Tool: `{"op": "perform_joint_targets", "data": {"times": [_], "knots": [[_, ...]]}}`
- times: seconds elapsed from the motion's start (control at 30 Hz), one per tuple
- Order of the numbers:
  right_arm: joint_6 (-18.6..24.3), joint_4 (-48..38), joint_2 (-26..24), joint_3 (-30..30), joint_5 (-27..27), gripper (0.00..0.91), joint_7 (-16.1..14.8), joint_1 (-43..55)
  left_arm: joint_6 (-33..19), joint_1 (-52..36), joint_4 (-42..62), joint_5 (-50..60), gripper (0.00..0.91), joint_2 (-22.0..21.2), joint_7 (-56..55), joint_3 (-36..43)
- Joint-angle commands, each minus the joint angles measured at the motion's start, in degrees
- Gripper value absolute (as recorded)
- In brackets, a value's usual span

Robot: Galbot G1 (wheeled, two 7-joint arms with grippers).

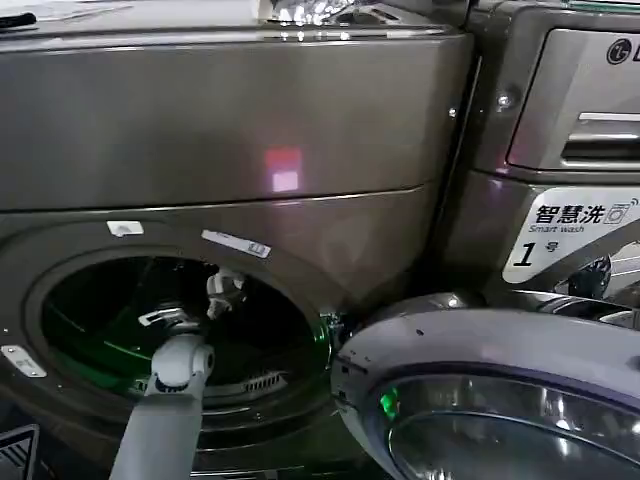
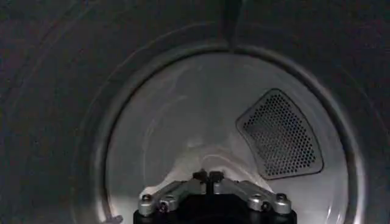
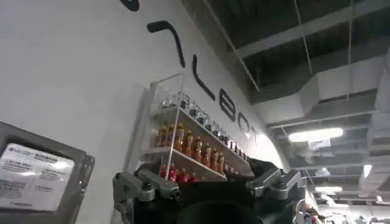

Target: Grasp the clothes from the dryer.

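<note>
Left gripper (image 2: 207,176) deep in the dryer (image 1: 230,130), fingertips together at the pale clothes (image 2: 234,163)

The left arm reaches through the round opening, past the door (image 1: 500,345) that hangs open to the right. In its wrist view the two fingers meet tip to tip, right at the edge of the crumpled white cloth lying low against the back of the drum (image 2: 152,122), near the perforated vent (image 2: 280,137). Whether any fabric is actually caught between the tips I cannot tell. That is the main risk: a pinch on a thin fold, or on nothing, would likely slip free when the arm pulls back, leaving the clothes behind. A held cloth could also snag on the opening's rim. The right gripper (image 3: 210,182) is parked with its fingers spread wide, pointing up towards a shelf of bottles (image 3: 183,146)
</note>
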Motion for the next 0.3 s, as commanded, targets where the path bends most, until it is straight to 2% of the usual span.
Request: {"op": "perform_joint_targets", "data": {"times": [0.03,0.3], "knots": [[-0.3,0.1,0.0,0.1,-0.1,0.907,-0.1,0.1,0.0,0.7,-1.0,0.1,0.0,0.0,-0.4,-0.3],[-0.6,0.2,-0.1,0.4,-0.2,0.907,-0.5,-0.2,0.4,1.1,-1.6,0.0,0.0,0.2,-0.3,-0.4]]}}
